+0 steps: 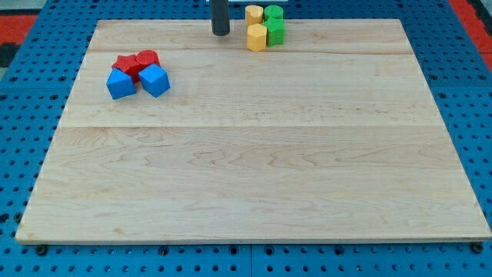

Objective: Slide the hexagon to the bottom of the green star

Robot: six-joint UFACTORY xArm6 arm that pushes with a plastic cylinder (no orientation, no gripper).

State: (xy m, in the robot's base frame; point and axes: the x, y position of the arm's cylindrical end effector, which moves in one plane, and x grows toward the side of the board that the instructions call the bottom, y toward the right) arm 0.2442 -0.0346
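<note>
A tight group of blocks sits at the view's top, right of centre. The lower yellow block (257,37) looks like a hexagon. A second yellow block (254,13) is just above it. To their right are two green blocks: one (275,31) touches the hexagon's right side, the other (274,12) is above it. The lower green block is the star. My tip (221,34) rests on the board just left of this group, a short gap from the yellow hexagon and touching no block.
At the view's upper left lies a second cluster: two red blocks (127,64) (147,59) above a blue block (120,84) and a blue cube (154,80). The wooden board (254,177) lies on a blue pegboard.
</note>
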